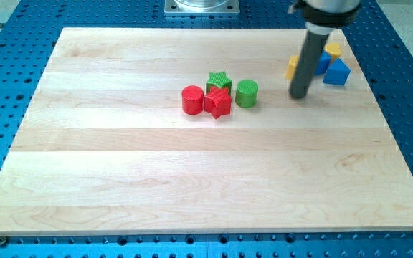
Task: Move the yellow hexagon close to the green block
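Note:
My tip (299, 95) rests on the board at the view's upper right, right of the green cylinder (247, 94). Behind the rod sit a yellow block (292, 67), partly hidden, a second yellow block (333, 49) that looks hexagonal, and two blue blocks: one mostly hidden (323, 63) and a blue triangular block. The tip is just below the partly hidden yellow block. A green star (219, 79) lies left of the green cylinder.
A red star (219, 103) and a red cylinder (192, 99) sit touching the green star and next to the green cylinder. The wooden board (192, 179) lies on a blue perforated table (6, 72). The arm's base (202, 6) is at the view's top.

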{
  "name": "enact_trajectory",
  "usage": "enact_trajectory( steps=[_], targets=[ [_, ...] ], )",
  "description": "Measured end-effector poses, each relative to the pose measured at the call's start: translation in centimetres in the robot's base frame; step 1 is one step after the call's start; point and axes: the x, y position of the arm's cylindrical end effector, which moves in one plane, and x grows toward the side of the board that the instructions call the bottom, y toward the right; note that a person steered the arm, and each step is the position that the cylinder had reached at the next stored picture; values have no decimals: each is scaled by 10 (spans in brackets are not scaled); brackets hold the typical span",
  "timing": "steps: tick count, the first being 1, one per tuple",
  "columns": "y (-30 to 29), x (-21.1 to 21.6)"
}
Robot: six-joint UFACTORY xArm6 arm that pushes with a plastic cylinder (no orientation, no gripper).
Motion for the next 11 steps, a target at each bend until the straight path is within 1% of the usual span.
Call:
enact_trajectory(
  steps=[1,2,3,4,5,6,7,8,9,10,11],
  targets=[
    [-51,0],
    [-25,6],
    [75,6],
    [151,0],
    [134,-51],
    [57,-65],
    [24,-75],
    [5,-69],
    [15,-58],
    [3,-40],
    [-17,-12]
  ],
)
